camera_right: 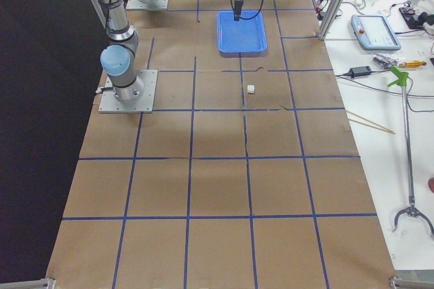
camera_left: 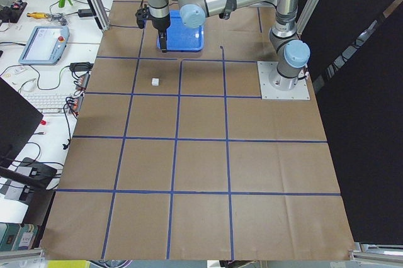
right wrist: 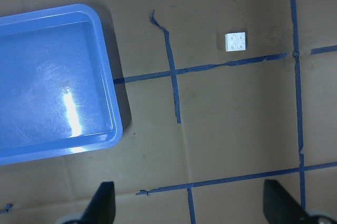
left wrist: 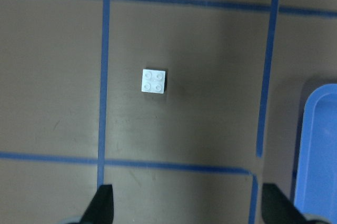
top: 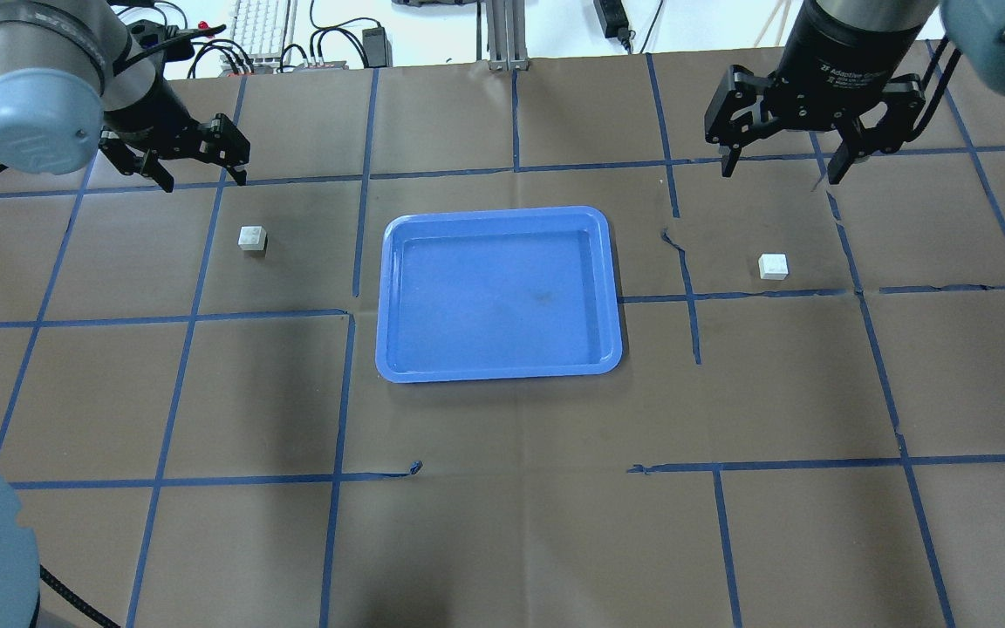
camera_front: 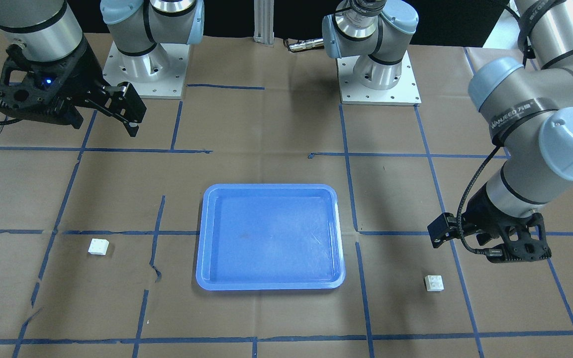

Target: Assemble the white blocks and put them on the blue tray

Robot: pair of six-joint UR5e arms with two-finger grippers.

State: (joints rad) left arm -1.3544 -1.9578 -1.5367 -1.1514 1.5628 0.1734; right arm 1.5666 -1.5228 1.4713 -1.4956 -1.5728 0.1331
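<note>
The blue tray (top: 498, 292) lies empty mid-table. One white block (top: 252, 238) sits studs up on the paper to its left, and the other white block (top: 773, 266) sits to its right. My left gripper (top: 199, 177) is open and empty, hovering short of the left block. The left wrist view shows that block (left wrist: 155, 81) well ahead of the fingertips (left wrist: 103, 203). My right gripper (top: 780, 167) is open and empty, hovering above the table short of the right block. The right wrist view shows that block (right wrist: 236, 41) and the tray's rim (right wrist: 115, 108).
The table is covered in brown paper with a grid of blue tape lines. The two arm bases (camera_front: 378, 74) stand at the robot's side of the table. Keyboards and cables lie beyond the far edge (top: 258, 26).
</note>
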